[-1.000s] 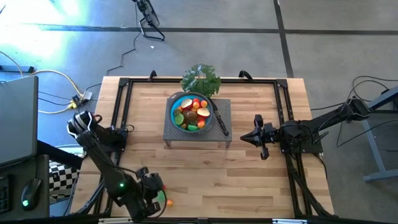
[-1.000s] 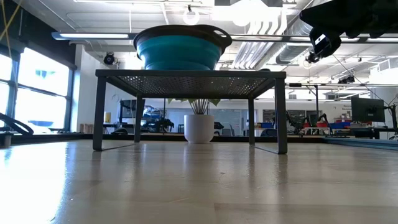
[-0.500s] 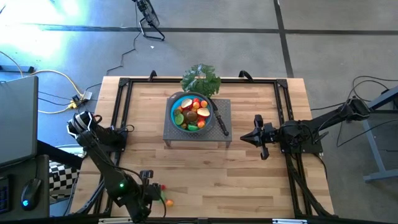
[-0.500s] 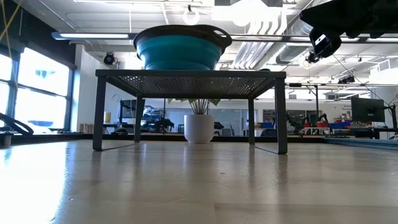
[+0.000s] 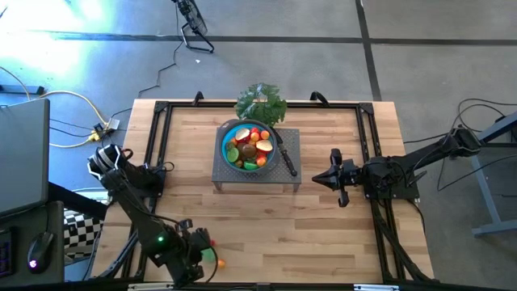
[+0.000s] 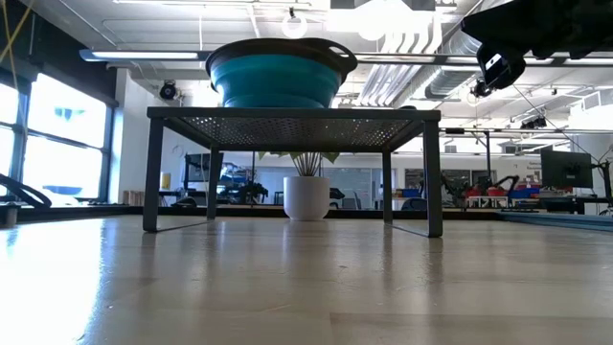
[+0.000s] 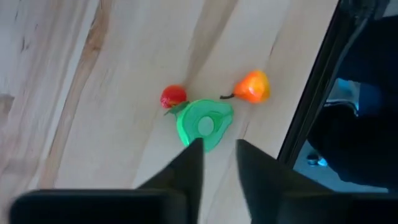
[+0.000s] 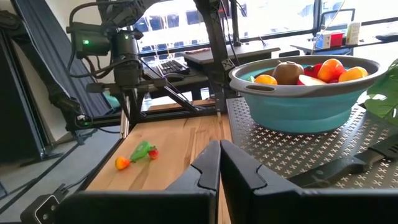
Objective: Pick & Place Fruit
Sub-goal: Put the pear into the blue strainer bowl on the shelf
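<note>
Fruit (image 5: 249, 148), small glossy toy pieces in orange, red, green and brown, filled the round blue bowl (image 5: 225, 138) on the perforated metal stand (image 5: 292, 141). Far from the bowl, at the wooden surface's (image 5: 323, 234) near-left corner, lay a green slice (image 7: 203, 122), a strawberry (image 7: 173, 96) and an orange pear (image 7: 252, 87). The left tool (image 7: 219, 155) hovered over them, fingers slightly apart, having shifted since half a second earlier. The right tool (image 8: 219, 160) waited beside the stand, fingers together.
</note>
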Motion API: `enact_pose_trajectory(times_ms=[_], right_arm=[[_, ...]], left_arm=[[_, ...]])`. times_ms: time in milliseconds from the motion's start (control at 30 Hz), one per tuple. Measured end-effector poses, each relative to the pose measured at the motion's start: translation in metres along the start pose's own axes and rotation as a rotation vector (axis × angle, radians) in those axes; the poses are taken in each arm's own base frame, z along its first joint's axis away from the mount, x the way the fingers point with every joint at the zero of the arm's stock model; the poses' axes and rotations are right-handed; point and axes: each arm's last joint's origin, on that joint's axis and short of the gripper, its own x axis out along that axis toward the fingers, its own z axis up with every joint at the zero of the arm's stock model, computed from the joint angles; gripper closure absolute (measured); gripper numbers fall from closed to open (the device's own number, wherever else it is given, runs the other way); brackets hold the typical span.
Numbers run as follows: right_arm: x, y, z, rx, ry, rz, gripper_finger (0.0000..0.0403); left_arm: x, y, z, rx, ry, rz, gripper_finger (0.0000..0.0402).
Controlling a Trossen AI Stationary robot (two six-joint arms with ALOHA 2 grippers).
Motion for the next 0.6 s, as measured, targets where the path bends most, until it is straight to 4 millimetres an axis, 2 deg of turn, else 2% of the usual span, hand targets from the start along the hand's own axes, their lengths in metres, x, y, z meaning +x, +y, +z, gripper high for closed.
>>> enact_pose_trajectory(times_ms=[367, 500, 600], right_arm=[[0.000, 0.000, -0.002, -0.003, 0.019, -0.001, 0.0399], [0.000, 0.000, -0.002, -0.002, 0.019, -0.001, 0.0399], [0.000, 0.000, -0.002, -0.003, 0.021, 0.000, 0.0399]], left_arm=[[0.005, 0.002, 0.010, -0.181, 0.008, -0.007, 0.0112], [0.007, 0.000, 0.007, -0.251, 0.065, -0.013, 0.0059], [0.010, -0.002, 0.006, -0.349, 0.090, -0.016, 0.0033]])
